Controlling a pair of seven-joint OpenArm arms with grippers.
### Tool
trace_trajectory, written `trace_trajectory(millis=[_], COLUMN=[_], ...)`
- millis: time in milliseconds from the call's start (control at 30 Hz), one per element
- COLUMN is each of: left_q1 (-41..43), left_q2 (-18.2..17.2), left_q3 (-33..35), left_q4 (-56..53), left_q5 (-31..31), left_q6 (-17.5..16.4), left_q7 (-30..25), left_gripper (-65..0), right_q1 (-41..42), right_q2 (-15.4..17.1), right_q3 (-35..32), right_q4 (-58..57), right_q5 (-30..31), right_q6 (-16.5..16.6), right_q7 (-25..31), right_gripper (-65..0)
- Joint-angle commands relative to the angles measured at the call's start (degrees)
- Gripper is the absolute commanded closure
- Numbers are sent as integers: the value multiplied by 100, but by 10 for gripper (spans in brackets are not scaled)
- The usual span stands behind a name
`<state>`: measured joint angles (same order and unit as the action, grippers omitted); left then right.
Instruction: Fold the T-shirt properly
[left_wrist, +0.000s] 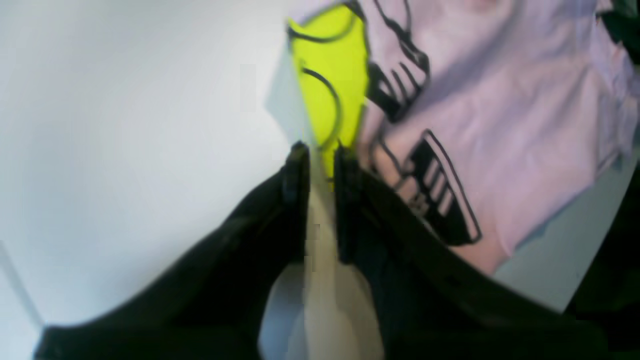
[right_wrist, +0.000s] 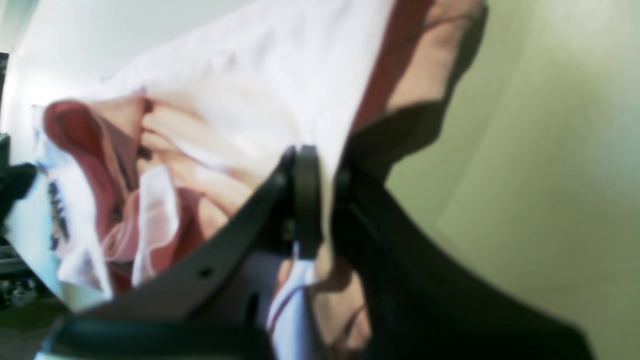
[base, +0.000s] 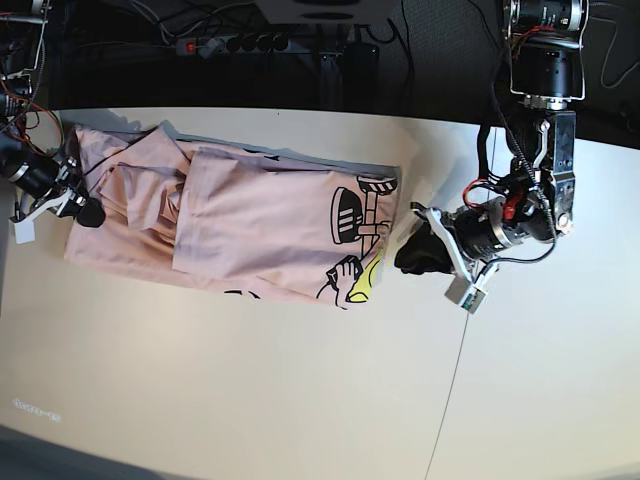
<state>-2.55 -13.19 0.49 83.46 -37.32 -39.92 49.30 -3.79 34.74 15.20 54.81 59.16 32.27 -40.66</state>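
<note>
T-shirt (base: 240, 225) between, seemingly in, both pincers.

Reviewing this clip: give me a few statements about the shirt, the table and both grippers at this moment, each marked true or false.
1. The left gripper is shut on the T-shirt at its end with the yellow graphic. True.
2. The right gripper hangs open, clear of the cloth. False: its jaws are closed on an edge of the fabric.
3. The T-shirt lies stretched lengthwise between the two grippers on the white table. True.
4. The T-shirt is already folded into a small neat square. False: it is a long, wrinkled band with loose overlapping layers.
5. The T-shirt hangs over the table's front edge. False: all of it rests on the tabletop.
</note>
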Motion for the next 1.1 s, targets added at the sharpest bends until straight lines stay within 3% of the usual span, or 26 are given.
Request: trace_trajectory(millis=[0, 200, 367, 467, 1067], left_q1=[-96, -76, 120, 273, 173], left_q2=[-33, -33, -31, -31, 61], left_q3=[-133, -501, -501, -501, -490], left_q4=[76, 76, 76, 76, -479], left_q5=[-177, -531, -505, -420, 162], left_q6=[-8, -8, -8, -8, -8], left_q7=[20, 389, 363, 280, -341], left_gripper=[-124, -124, -124, -124, -123], right_q1=[-66, -50, -50, -50, -50], right_q2=[118, 387, 511, 509, 509], right_q3=[52, 332, 332, 332, 332], right_q4=[-61, -59, 59, 356, 2977], right_q5=[-787, -761, -203, 72, 138], right_q6=[245, 247, 249, 249, 245], right_q7=[-238, -240, -437, -610, -807], right_gripper=[0, 0, 0, 0, 0])
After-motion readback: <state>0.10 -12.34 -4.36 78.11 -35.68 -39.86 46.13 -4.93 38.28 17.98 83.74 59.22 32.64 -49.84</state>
